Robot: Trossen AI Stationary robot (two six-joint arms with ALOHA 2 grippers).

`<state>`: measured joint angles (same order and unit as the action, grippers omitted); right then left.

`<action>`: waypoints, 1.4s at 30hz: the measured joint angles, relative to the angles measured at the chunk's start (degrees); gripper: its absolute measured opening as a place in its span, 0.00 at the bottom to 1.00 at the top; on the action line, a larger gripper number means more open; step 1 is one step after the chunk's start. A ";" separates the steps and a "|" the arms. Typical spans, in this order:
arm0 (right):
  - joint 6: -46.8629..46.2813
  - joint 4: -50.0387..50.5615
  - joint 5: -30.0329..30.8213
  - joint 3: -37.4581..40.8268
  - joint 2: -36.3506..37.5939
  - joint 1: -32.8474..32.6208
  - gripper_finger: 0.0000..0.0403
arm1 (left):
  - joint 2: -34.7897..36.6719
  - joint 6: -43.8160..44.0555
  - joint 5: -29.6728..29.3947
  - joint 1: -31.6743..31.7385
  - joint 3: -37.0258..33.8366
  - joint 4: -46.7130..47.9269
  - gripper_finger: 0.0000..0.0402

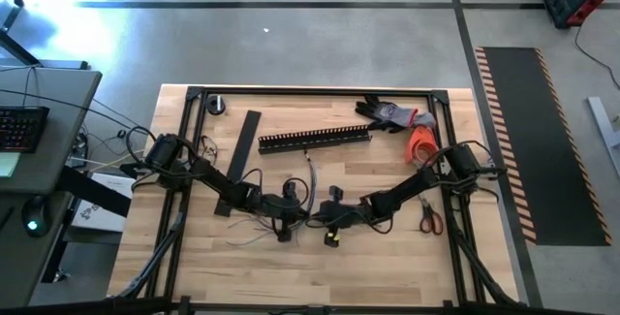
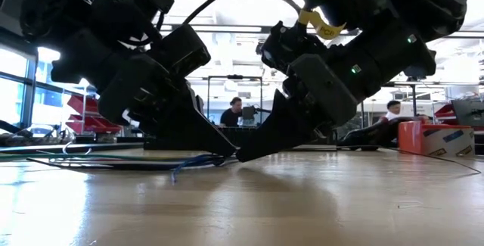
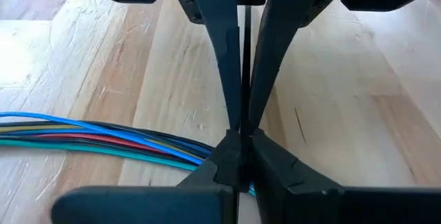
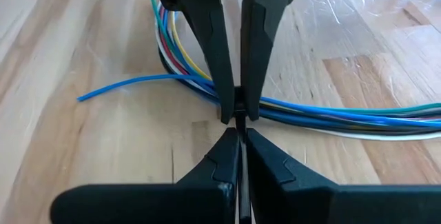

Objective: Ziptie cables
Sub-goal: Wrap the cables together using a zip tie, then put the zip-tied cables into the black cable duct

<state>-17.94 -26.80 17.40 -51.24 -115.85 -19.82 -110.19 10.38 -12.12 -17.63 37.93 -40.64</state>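
Cables (image 1: 276, 220) lying just below the slotted channel (image 1: 315, 141) up top, both arms meeting over them. Down low, tips nearly touching beside cables. Wrist views: left gripper (image 3: 240, 124) and right gripper (image 4: 236, 114) both pinched narrow on the ziptie (image 3: 244, 45).

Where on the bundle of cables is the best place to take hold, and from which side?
Grip the cables where the strands lie close and parallel, not at the fanned-out loose ends. Come from straight above, claw fingers across the run: the bundle lies flat on the table, so no side gives room underneath.
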 joint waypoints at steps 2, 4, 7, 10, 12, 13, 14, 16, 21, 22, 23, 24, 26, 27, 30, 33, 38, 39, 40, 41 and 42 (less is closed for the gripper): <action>-0.28 0.10 0.00 0.00 0.00 -0.08 0.00 | 0.00 -0.46 -0.02 0.00 0.00 0.08 0.01; -1.13 0.45 0.23 0.00 0.00 -0.21 0.00 | 0.00 -1.04 -0.07 0.00 -0.01 0.15 0.01; -1.50 0.94 2.40 -0.01 0.00 -1.07 0.00 | 0.02 -1.04 -0.17 0.02 -0.41 -0.18 0.00; -2.74 1.95 4.50 -0.09 0.00 -2.43 0.00 | 0.17 -0.37 -0.13 0.01 -1.59 -0.92 0.00; -4.82 3.80 5.05 -0.17 0.02 -3.31 0.00 | 0.17 0.26 0.03 -0.02 -2.37 -1.56 0.00; -6.10 5.34 5.38 -0.17 0.03 -3.83 0.00 | 0.17 0.50 0.07 -0.05 -2.71 -2.01 0.00; -7.55 6.50 6.16 0.11 0.11 -4.44 0.00 | 0.17 0.73 -0.04 -0.09 -3.01 -2.74 0.00; -10.82 6.83 7.86 1.53 0.36 -5.82 0.00 | 0.17 0.94 -0.13 -0.02 -3.53 -2.90 0.01; -15.88 3.45 8.62 4.15 0.47 -7.18 0.00 | 0.06 0.54 -0.12 -0.01 -3.60 -2.46 0.00; -16.07 2.91 8.50 4.23 0.44 -7.18 0.00 | 0.07 0.54 -0.09 -0.01 -3.58 -2.49 0.00; -16.01 2.13 8.30 4.33 0.39 -7.15 0.00 | 0.07 0.51 -0.10 -0.01 -3.58 -2.58 0.00; -15.49 1.39 8.15 4.37 0.34 -7.14 0.00 | 0.07 0.47 -0.11 0.00 -3.58 -2.62 0.00; -14.44 0.45 7.90 4.46 0.28 -7.14 0.00 | 0.51 0.07 -0.13 -0.02 -3.58 -2.50 0.00; -13.90 0.38 7.78 4.44 0.30 -7.14 0.00 | 1.01 0.06 -0.14 -0.02 -3.58 -2.39 0.00; -13.55 1.70 6.52 4.42 1.33 -6.99 0.06 | 3.90 0.04 -0.37 -0.02 -3.53 -1.42 0.00; -12.93 4.87 5.24 4.50 3.92 -6.54 0.17 | 7.93 -0.45 -2.06 -0.05 -3.50 1.99 0.00; -7.00 10.23 5.98 4.58 11.26 -6.58 0.37 | 15.66 -0.42 -10.91 0.59 -3.45 12.00 0.04; -5.31 11.30 5.98 4.52 12.78 -6.57 0.40 | 17.01 0.20 -11.95 1.22 -3.45 14.10 0.05; -3.69 12.35 5.98 4.50 14.11 -6.55 0.43 | 18.42 1.27 -12.53 2.14 -3.45 16.80 0.07; -2.38 13.83 6.02 4.50 15.39 -6.59 0.46 | 19.59 2.66 -12.57 3.41 -3.45 18.94 0.09; -1.27 14.56 6.13 4.50 16.27 -6.63 0.48 | 20.70 4.02 -12.10 4.70 -3.44 20.69 0.11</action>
<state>-19.21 -12.24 23.52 -46.74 -99.59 -26.46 -89.49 14.40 -24.22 -12.93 34.49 -19.95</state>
